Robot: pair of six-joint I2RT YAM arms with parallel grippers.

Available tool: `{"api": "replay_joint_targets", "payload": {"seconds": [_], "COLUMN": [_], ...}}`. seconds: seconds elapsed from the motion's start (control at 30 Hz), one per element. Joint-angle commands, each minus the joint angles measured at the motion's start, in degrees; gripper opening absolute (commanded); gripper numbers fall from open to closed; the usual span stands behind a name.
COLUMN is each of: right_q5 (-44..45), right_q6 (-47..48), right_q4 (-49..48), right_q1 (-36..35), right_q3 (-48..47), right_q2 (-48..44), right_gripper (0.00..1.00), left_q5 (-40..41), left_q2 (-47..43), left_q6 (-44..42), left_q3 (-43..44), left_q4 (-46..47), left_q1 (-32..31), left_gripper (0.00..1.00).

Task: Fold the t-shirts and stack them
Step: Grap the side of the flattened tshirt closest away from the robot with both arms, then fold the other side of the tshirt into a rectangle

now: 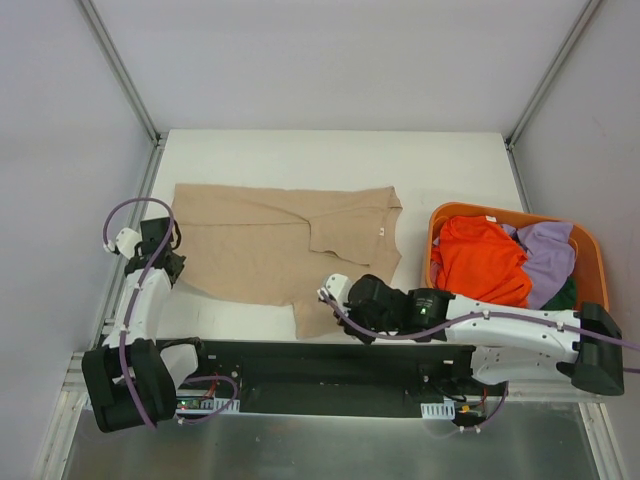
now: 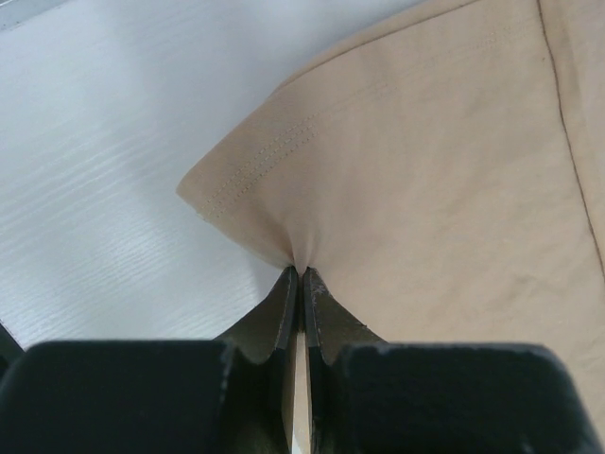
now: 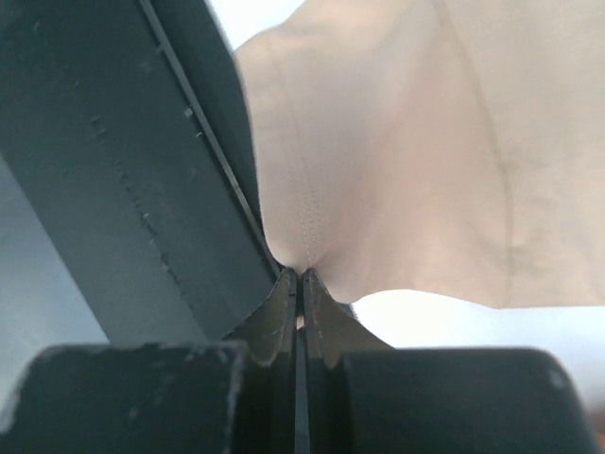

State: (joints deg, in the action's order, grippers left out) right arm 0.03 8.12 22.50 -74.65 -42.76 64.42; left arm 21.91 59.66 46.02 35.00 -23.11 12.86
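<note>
The fold is partly done: the tan soft-cloth t-shirt [image 1: 265, 245] lies on the white desk [image 1: 300, 160] with its far side folded in, the left claw [image 2: 299, 276] clamped on its hem corner, the right claw [image 3: 299, 274] on its near edge. Next, both should lift and carry across together.

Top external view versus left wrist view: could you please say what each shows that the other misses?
Only top external shows the orange basket of shirts and the right gripper. Only left wrist shows the hem stitching and the left gripper shut on the cloth edge. Both show the tan t-shirt on the white table.
</note>
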Motion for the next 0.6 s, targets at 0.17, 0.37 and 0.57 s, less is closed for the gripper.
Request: {"api": "replay_joint_targets", "payload": {"seconds": [0.17, 0.37, 0.57], "right_q5": [11.3, 9.8, 7.5], "right_q6": [-0.2, 1.7, 4.9], "right_q4": [8.0, 8.0, 8.2], "right_q1": [11.6, 20.8, 27.0], "right_q3": [-14.6, -20.5, -28.9], "right_q2": [2.7, 8.6, 16.8], "right_gripper": [0.01, 0.01, 0.01], "left_q5": [-5.0, -7.8, -8.3], "left_q2": [10.1, 19.0, 24.2], "left_q6": [2.9, 3.1, 3.1], "left_q3": [9.4, 16.1, 19.5], "left_q4": [-0.8, -1.0, -1.2], "left_q1": [0.5, 0.4, 0.4], "left_gripper": [0.0, 0.0, 0.0]}}
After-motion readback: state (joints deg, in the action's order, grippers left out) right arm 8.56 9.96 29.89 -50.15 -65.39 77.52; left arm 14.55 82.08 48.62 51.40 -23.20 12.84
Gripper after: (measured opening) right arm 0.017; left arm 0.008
